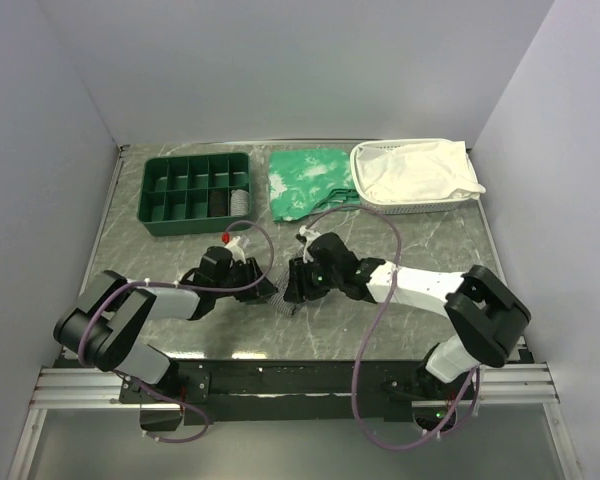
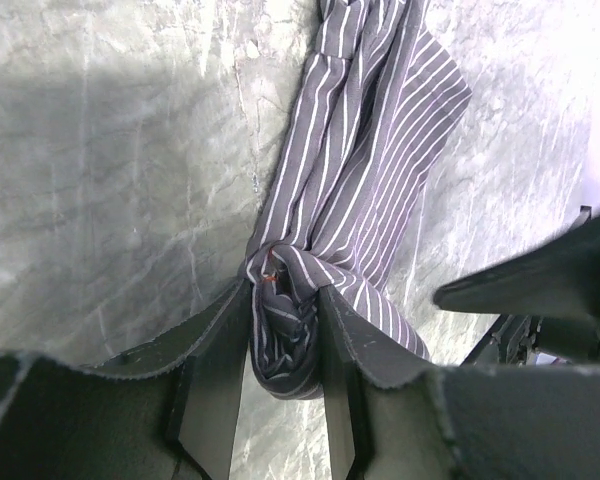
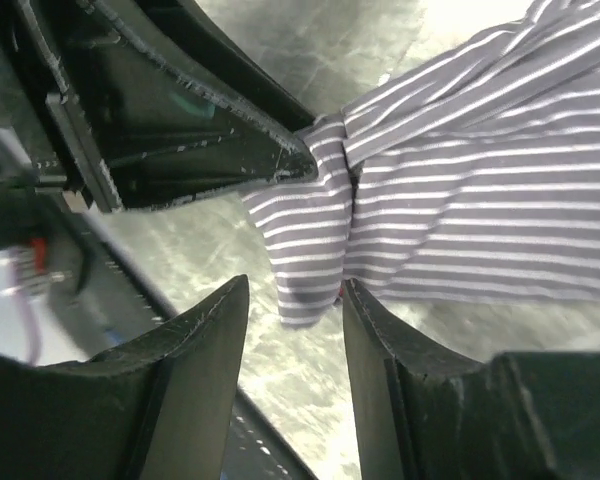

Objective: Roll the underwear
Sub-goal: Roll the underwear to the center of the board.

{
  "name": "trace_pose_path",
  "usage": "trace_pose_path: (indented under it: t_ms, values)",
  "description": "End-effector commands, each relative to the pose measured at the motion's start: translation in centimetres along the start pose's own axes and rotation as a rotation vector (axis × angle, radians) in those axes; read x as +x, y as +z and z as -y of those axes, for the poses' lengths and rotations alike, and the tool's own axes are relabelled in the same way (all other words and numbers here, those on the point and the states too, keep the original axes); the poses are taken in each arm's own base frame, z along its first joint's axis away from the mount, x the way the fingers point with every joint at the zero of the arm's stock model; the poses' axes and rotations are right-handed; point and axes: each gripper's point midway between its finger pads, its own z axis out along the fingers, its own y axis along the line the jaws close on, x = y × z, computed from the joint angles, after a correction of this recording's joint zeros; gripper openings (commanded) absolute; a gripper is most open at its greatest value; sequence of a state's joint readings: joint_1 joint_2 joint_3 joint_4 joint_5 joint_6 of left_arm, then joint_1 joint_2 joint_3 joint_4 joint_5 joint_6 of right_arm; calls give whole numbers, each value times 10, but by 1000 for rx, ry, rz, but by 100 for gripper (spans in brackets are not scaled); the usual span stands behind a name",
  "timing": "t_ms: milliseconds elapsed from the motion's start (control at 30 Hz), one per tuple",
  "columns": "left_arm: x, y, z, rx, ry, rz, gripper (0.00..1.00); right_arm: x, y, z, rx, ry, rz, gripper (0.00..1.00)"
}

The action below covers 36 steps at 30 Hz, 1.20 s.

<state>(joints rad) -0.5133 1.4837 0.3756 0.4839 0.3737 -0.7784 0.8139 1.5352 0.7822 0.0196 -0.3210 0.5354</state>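
Pinching one bunched end of the pinstriped underwear, the left gripper has its jaws clamped on the fabric, low over the marbled tabletop near its front centre. The right gripper faces it with jaws apart, and the cloth's folded edge hangs loose between them. Behind sit a green compartment tray, a green patterned cloth and a white basket.

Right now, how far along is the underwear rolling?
Barely begun. The underwear lies gathered into a strip on the table, no tidy roll yet. The left fingers pinch its bunched end; the right fingers stand open at an edge nearby. All the rolling remains.
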Motion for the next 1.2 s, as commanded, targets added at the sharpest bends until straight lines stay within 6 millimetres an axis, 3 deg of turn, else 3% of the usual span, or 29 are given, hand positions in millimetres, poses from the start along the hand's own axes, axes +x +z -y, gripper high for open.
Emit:
trace_pose_path:
  t_ms: [0,333,633,1033,1167]
  values:
    - [23,0,-30,-142,4,-83,38,-19,-19,8,221,-154,112,50]
    - [21,1,-26,-148,5,-103,38,-18,-14,-9,280,-275,140,51]
    - [20,2,-25,-144,9,-108,38,-9,9,-22,224,-304,83,52]
    - [21,2,-22,-127,11,-109,37,6,22,-12,233,-307,30,50]
    - [21,2,-22,-127,16,-110,37,7,23,-12,225,-297,36,40]
